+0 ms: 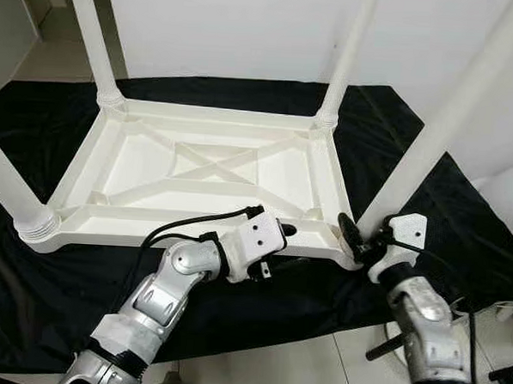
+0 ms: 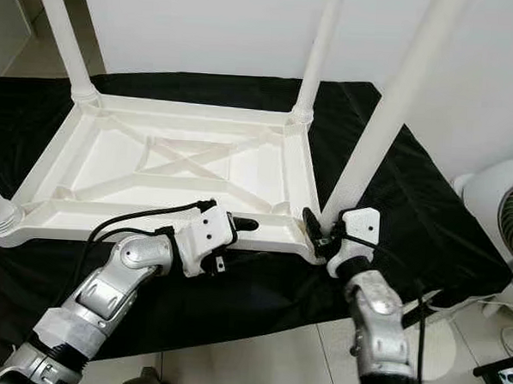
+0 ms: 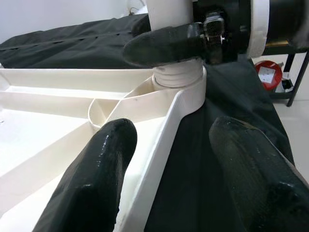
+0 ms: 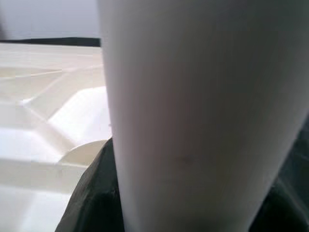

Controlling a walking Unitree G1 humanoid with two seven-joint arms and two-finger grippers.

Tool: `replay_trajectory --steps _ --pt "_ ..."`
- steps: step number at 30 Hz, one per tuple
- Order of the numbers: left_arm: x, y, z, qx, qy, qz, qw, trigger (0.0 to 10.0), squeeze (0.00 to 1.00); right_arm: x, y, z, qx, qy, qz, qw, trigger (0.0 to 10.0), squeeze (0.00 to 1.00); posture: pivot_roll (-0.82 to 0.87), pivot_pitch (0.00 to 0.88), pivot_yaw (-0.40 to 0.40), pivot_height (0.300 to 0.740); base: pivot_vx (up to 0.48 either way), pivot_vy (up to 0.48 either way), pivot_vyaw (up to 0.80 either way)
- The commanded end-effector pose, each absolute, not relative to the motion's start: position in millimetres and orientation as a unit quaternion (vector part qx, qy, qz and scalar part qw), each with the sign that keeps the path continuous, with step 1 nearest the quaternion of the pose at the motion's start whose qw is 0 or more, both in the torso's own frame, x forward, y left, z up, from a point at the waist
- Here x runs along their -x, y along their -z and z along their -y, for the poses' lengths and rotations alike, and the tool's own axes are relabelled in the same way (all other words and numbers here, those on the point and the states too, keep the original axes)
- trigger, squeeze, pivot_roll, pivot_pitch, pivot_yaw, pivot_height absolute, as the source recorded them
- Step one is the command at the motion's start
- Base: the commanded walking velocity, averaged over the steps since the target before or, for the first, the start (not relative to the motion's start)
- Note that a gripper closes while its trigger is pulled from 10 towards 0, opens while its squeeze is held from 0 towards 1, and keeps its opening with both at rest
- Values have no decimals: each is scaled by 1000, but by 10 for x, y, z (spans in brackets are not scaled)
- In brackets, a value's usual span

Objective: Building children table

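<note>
left wrist view | left gripper (image 3: 169,164) fingers spread astride tabletop (image 1: 197,167) rim | right gripper (image 1: 355,238) clamps leg (image 1: 431,141) (near corner)

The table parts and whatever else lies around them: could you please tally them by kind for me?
White table legs, all standing in corner sockets: 4
White tabletop, upside down: 1
Black cloth beneath it: 1
White fan: 1
Total: 7
</note>
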State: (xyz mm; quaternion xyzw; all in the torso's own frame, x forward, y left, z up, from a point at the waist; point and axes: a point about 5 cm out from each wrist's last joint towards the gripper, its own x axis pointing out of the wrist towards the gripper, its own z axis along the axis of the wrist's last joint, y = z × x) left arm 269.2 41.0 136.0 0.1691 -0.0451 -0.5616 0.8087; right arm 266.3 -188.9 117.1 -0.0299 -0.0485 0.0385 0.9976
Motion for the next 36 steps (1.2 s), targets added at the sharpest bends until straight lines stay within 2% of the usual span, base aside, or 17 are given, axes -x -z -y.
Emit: replay_trajectory --steps 1,4,7,16,20,21,29,30,36 --pt "-2715 -1372 -422 -176 544 52 819 10000 0 -2631 -1129 1992 47 27 33 998 10000 0 13 0 -28 740 0 0 0" --pt "-2713 -1370 -423 -176 545 52 818 10000 0 -2583 -1061 1932 39 117 14 992 10000 0 12 0 -32 740 0 0 0" --pt "-2711 -1370 -424 -175 545 52 818 10000 0 -2578 -1053 1867 26 144 13 989 10000 0 13 0 -33 740 0 0 0" --pt "-2696 -1366 -428 -174 544 51 819 10000 0 -2624 -1084 1612 -16 162 15 987 10000 0 20 0 -36 740 0 0 0" --pt "-2689 -1362 -430 -174 543 50 820 10000 0 -2590 -1106 1615 -15 157 21 987 10000 0 20 0 -42 740 0 0 0" --pt "-2691 -1361 -435 -174 542 49 820 10000 0 -2565 -1114 1657 -12 157 25 987 10000 1000 18 0 -44 740 0 0 0" --pt "-2697 -1364 -435 -173 538 49 823 10000 0 -2478 -1120 1775 -21 95 32 995 10000 1000 18 0 -51 740 0 0 0" --pt "-2699 -1366 -436 -172 537 49 824 10000 0 -2436 -1078 1803 -12 56 24 998 10000 0 15 0 -50 740 0 0 0" --pt "-2706 -1371 -434 -171 536 50 825 10000 0 -2366 -1016 1919 6 -19 7 1000 10000 0 12 0 -47 740 0 0 0"
